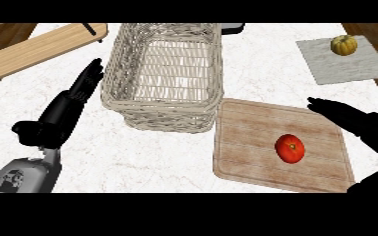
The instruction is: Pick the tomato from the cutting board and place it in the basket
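One hand matters for this step: my right hand, which hangs over the far right corner of the cutting board with its fingers straight and holding nothing. The tomato lies on that board, nearer me than the hand and a little to its left, apart from it, right of the board's middle.

To do this well, I judge I should bring the hand back over the tomato and lower it with fingers on one side and thumb on the other, closing round its widest part. It is round and smooth, so a pinch near the top could let it roll across the board.

The basket stands just off the board's far left corner, its wall touching or nearly touching the edge. Its rim looks high, so I would lift well clear of the board before crossing.

My left hand rests open left of the basket, far from the board, fingers straight. A small squash sits on a grey mat beyond the board's far right corner.
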